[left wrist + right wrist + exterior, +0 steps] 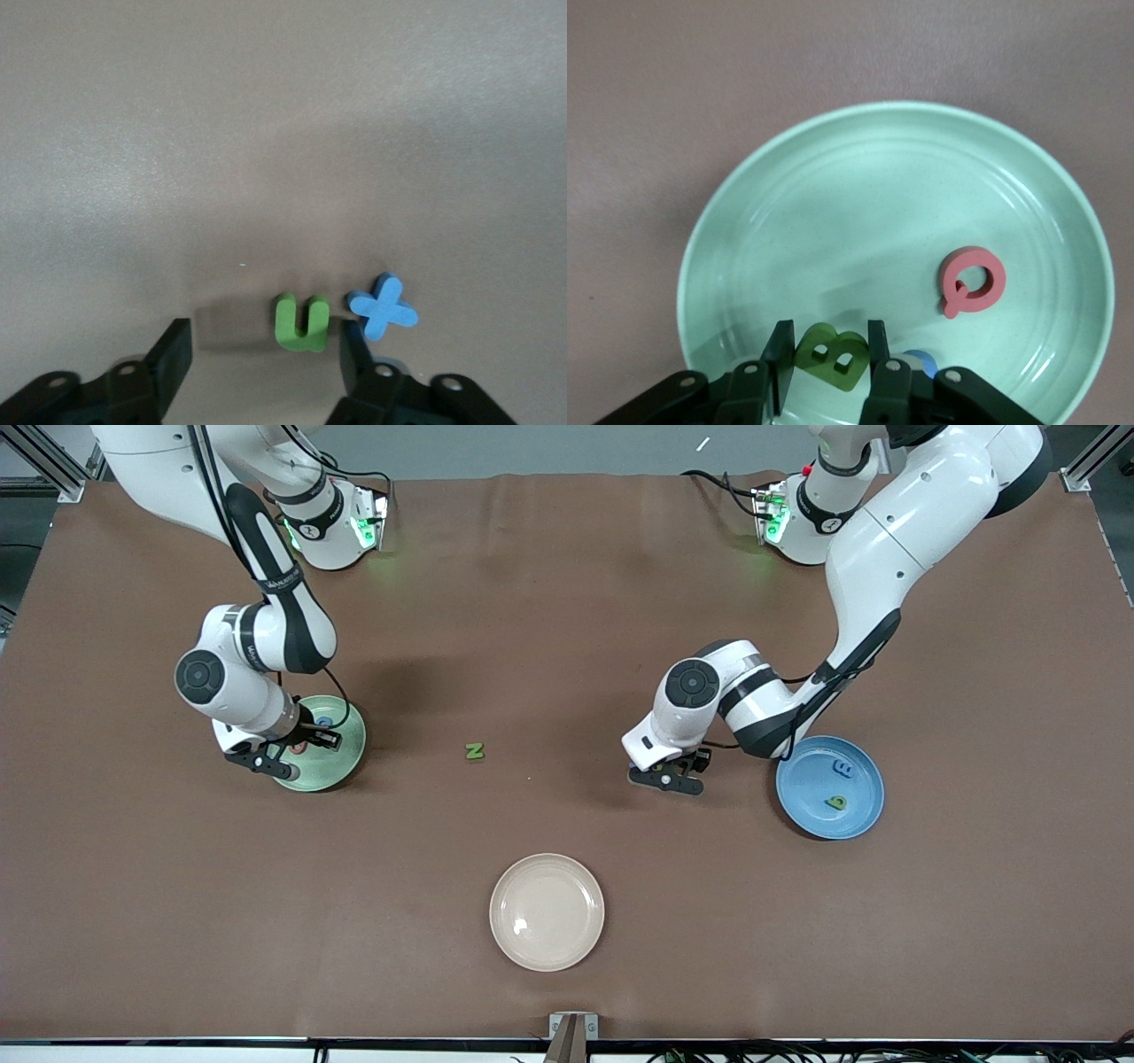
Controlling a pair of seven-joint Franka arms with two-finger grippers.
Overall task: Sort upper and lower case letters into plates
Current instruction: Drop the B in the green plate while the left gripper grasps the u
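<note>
Letters split: right claw (826, 363) grips green B (831, 357) over mint plate (833, 221) by pink Q (972, 281), left claw (266, 350) wide around green u (302, 322) on desk (266, 133).

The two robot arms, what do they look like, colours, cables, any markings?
Both arms have glossy white shells with black joint bands and round dark caps at the joints. Black cables run along each. Green lights glow at both bases. The left end effector and right end effector are black, with flat two-finger jaws on black brackets with screw holes. Small lettering on a black band is too small to read.
</note>
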